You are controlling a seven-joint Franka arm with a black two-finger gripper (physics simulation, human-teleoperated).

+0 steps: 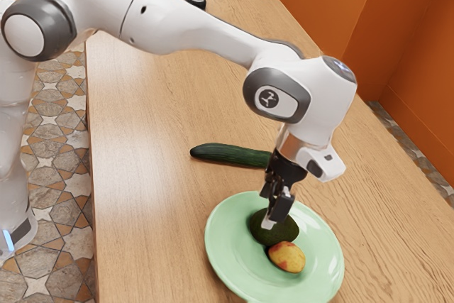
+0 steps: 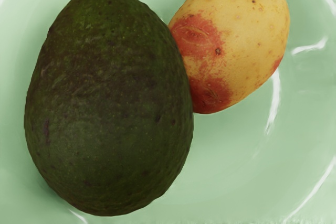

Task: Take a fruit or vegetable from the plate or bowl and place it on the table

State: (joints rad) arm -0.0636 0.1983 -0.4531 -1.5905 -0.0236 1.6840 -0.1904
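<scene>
My black gripper [image 1: 275, 211] points down over the green plate, its lower end overlapping the dark green avocado [image 1: 275, 230] in the exterior view. Whether it touches the fruit cannot be made out. Beside the avocado on the plate [image 1: 227, 274] lies a yellow potato with red patches [image 1: 287, 257]. From the wrist camera, the avocado [image 2: 107, 103] looms large and close below my hand, with the potato [image 2: 233, 40] against its side and the pale green plate [image 2: 252, 166] under both.
A long dark cucumber [image 1: 230, 155] lies on the wooden table [image 1: 156, 196], just behind the plate. At the table's far end stands a small black round object [image 1: 196, 1]. Orange walls rise beyond the table on the exterior view's right.
</scene>
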